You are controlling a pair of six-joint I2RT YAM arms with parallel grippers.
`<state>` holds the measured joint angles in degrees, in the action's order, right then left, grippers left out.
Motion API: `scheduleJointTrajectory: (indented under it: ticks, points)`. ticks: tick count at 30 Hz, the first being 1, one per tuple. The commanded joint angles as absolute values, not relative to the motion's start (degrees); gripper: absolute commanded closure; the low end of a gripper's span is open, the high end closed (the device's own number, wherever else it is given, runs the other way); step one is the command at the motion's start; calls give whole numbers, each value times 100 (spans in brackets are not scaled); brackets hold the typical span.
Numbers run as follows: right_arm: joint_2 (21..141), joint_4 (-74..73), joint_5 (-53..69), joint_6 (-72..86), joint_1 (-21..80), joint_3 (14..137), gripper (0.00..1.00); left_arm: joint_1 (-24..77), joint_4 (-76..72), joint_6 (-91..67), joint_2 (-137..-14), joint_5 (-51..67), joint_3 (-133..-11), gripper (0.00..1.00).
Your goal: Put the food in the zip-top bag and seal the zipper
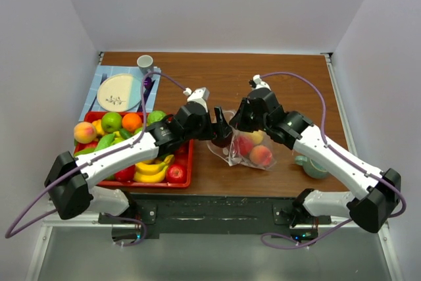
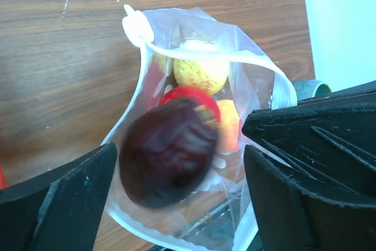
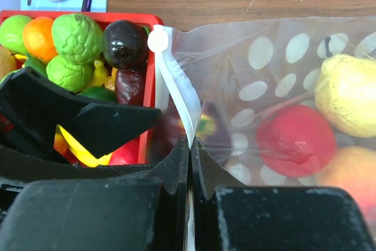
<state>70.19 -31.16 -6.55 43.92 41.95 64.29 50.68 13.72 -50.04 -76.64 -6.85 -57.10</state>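
The clear polka-dot bag [image 1: 252, 151] lies at mid-table with its mouth held open. It holds a red fruit [image 3: 295, 140], a yellow pear [image 3: 348, 93] and a peach [image 1: 261, 156]. My right gripper [image 3: 190, 145] is shut on the bag's white zipper strip [image 3: 176, 95] and holds that edge up. My left gripper [image 2: 179, 168] is open just above the bag's mouth [image 2: 258, 60]. A dark purple plum [image 2: 167, 152], blurred, is between its spread fingers [image 2: 64, 198] at the opening, with a wide gap to the right finger.
A red tray [image 1: 191, 162] of fruit, with bananas [image 1: 152, 170], a green apple [image 1: 111, 122] and an orange [image 1: 132, 122], sits left of the bag. A plate [image 1: 120, 91] on a blue mat and a cup [image 1: 145, 64] stand at the back left. A teal cup [image 1: 312, 166] sits to the bag's right.
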Motion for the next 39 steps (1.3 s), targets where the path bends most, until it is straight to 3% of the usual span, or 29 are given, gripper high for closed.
scheduleJointTrajectory:
  ticks: [1, 8, 16, 23, 39]
  points:
    - [6838, -3120, -835, 4403, 4210, 6653, 100, 5089, 1002, -4878, -7515, -615, -5932, 2]
    - [6855, -3120, -835, 4386, 4210, 6645, 100, 5098, 1467, -4772, -7173, -1167, -6012, 0]
    - [6750, -3155, -941, 4333, 4210, 6601, 100, 4896, 2899, -4930, -6478, -3453, -6029, 2]
    - [6715, -3094, -853, 4342, 4210, 6530, 100, 3833, 2857, -4711, -6968, -3208, -5871, 2]
    - [6548, -3120, -879, 4333, 4219, 6390, 100, 3691, 2356, -4614, -8094, -2989, -5889, 11]
